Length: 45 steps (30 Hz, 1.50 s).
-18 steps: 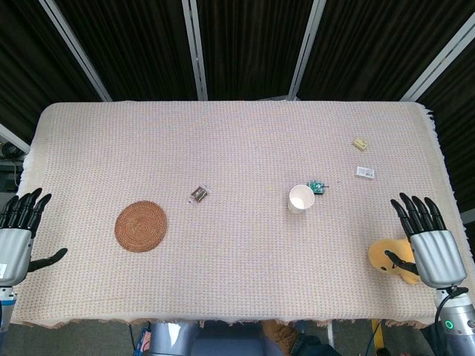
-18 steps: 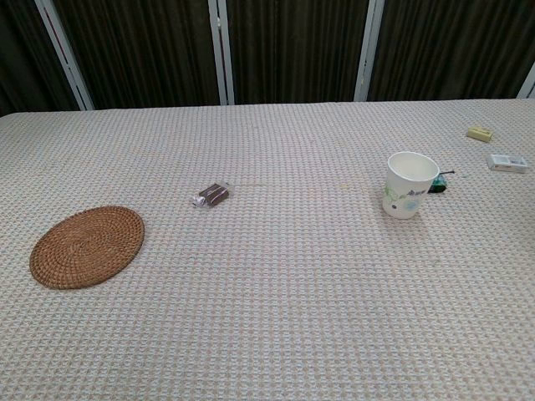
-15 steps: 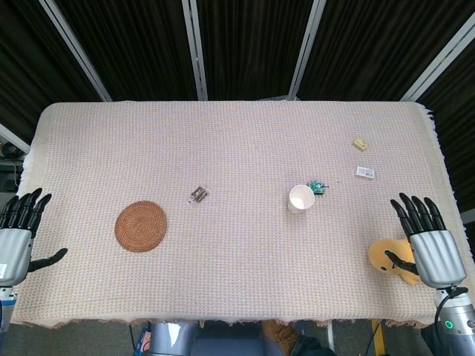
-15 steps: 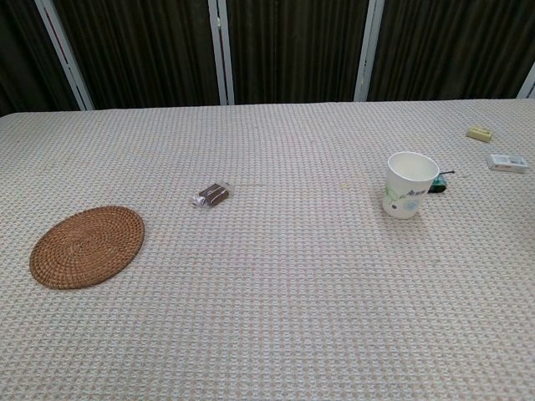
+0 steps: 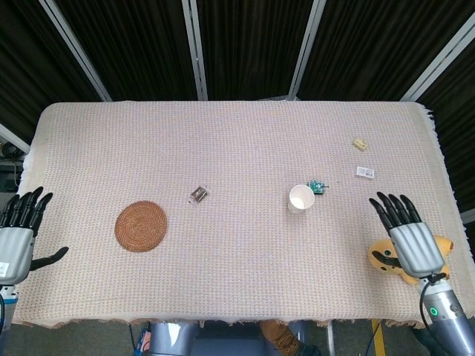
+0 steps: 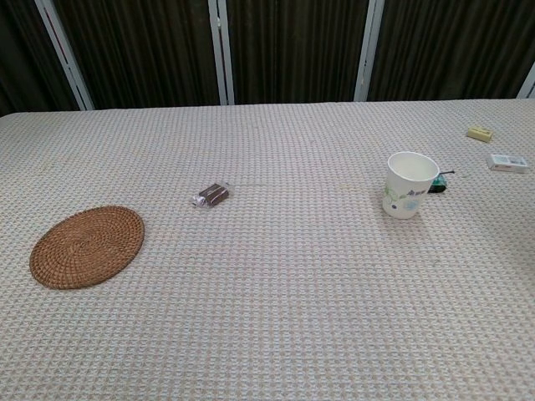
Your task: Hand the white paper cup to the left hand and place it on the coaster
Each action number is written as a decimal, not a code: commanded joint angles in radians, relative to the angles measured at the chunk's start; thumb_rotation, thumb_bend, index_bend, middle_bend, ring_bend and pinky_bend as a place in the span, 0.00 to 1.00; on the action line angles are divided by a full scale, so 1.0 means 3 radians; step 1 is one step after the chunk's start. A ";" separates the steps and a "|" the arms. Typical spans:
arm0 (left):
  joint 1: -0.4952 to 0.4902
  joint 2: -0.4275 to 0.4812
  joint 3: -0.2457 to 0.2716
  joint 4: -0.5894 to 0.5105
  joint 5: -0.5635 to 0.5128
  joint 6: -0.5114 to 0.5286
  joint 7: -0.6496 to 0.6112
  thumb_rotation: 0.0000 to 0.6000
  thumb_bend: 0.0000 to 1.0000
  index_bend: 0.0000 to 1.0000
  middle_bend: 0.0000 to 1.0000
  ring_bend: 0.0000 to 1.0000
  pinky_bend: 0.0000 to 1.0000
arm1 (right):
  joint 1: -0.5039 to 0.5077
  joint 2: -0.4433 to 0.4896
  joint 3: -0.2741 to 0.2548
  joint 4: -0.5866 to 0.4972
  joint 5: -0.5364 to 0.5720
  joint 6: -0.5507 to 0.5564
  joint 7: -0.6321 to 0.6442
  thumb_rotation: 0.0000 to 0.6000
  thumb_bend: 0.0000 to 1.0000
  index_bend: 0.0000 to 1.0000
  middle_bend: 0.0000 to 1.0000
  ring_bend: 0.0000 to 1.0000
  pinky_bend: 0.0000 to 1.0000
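Note:
The white paper cup (image 5: 300, 199) (image 6: 410, 185) stands upright right of the table's middle, with a small printed motif on its side. The round woven coaster (image 5: 140, 226) (image 6: 87, 246) lies flat at the left. My right hand (image 5: 404, 236) hovers open at the table's right front, fingers spread, well right of the cup and holding nothing. My left hand (image 5: 18, 236) is open at the left edge, left of the coaster. Neither hand shows in the chest view.
A small dark wrapped item (image 5: 198, 194) (image 6: 211, 195) lies between coaster and cup. A green object (image 5: 318, 185) sits just behind the cup. A yellow block (image 5: 361, 144) and white packet (image 5: 364, 172) lie at the right rear. A yellow toy (image 5: 386, 256) sits under my right hand.
My right hand has shifted left and slightly forward over the table, toward the cup. The left hand, cup and coaster have not moved.

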 commanded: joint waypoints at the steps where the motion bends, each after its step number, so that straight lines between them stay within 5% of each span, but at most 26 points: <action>1: -0.0012 -0.0019 -0.0013 0.0013 -0.0013 -0.0018 0.0042 1.00 0.00 0.00 0.00 0.00 0.00 | 0.0497 -0.0105 0.0193 0.0018 0.0210 -0.0668 0.0034 1.00 0.00 0.00 0.00 0.00 0.00; 12: -0.0077 -0.0110 -0.0102 0.0125 -0.0289 -0.0201 0.0171 1.00 0.00 0.00 0.00 0.00 0.00 | 0.1299 -0.0606 0.0548 0.0279 0.1029 -0.1641 -0.0326 1.00 0.00 0.00 0.10 0.11 0.11; 23: -0.0083 -0.0126 -0.0140 0.0166 -0.0390 -0.0230 0.0182 1.00 0.00 0.00 0.00 0.00 0.00 | 0.1539 -0.0967 0.0468 0.0591 0.1488 -0.1860 -0.0687 1.00 0.02 0.03 0.18 0.16 0.16; 29: -0.0089 -0.0115 -0.0145 0.0163 -0.0393 -0.0245 0.0158 1.00 0.00 0.00 0.00 0.00 0.00 | 0.1581 -0.1202 0.0428 0.0874 0.1467 -0.1711 -0.0785 1.00 0.15 0.24 0.35 0.29 0.21; 35: -0.0100 -0.0104 -0.0145 0.0159 -0.0408 -0.0282 0.0131 1.00 0.00 0.00 0.00 0.00 0.00 | 0.1584 -0.1301 0.0405 0.0951 0.1310 -0.1529 -0.0751 1.00 0.17 0.28 0.39 0.32 0.26; 45: -0.0113 -0.0048 -0.0147 0.0122 -0.0435 -0.0348 0.0024 1.00 0.00 0.00 0.00 0.00 0.00 | 0.1740 -0.1064 0.0456 0.0236 0.1010 -0.1426 -0.0867 1.00 0.17 0.27 0.39 0.32 0.26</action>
